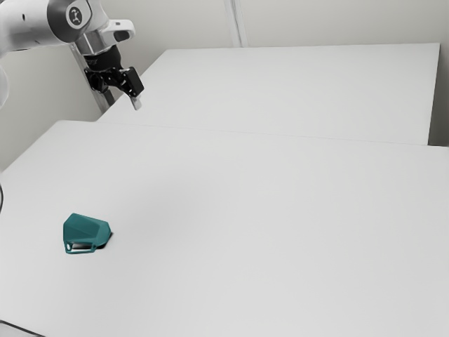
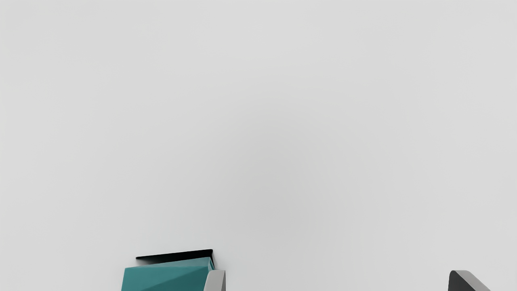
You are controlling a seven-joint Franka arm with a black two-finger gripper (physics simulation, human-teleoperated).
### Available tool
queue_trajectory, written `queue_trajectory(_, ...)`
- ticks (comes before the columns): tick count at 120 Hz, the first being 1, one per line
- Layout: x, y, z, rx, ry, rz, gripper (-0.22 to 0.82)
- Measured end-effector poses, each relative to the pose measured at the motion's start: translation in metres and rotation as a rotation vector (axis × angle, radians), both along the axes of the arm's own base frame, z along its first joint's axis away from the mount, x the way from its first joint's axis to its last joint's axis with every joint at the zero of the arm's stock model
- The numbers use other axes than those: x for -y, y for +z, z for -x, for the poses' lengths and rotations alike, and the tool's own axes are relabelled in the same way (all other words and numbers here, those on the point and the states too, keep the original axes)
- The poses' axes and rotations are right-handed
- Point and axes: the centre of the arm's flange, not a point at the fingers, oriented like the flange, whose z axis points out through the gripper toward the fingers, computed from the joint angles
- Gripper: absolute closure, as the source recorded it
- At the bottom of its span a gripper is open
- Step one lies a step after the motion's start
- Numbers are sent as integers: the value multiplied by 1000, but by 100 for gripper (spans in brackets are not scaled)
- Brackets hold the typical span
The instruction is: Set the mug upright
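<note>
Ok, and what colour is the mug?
Teal; the mug shows best in the exterior view, handle included.

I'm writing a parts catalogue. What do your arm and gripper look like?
My arm is white and rounded, with a grey joint section bearing a round dark badge with a pale emblem. My gripper is black, and its fingers end in light grey.

Side and wrist views (wrist nearer) look down, sharing the mug (image 1: 85,229).

Mug (image 1: 87,228) on the table (image 1: 266,225)
</note>
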Motion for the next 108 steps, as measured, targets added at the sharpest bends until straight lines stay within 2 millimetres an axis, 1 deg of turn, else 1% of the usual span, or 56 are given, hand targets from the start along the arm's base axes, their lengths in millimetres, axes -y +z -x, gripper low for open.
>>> queue_trajectory(43, -1, -3, 2, -8, 4, 2, 0)
queue_trajectory(48, -4, -3, 3, -8, 9, 3, 0)
queue_trajectory(51, -9, -3, 6, -11, 19, 10, 0)
queue_trajectory(54, -17, -5, 11, -18, 35, 22, 0)
queue_trajectory(59, -35, -11, 23, -36, 74, 52, 0)
queue_trajectory(64, -59, -18, 35, -56, 124, 95, 0)
queue_trajectory(72, -100, -21, 54, -64, 195, 157, 0)
queue_trajectory(88, -168, -39, 102, -73, 298, 302, 0)
queue_trajectory(103, -230, -68, 152, -72, 376, 414, 0)
queue_trajectory(108, -250, -74, 168, -63, 394, 437, 0)
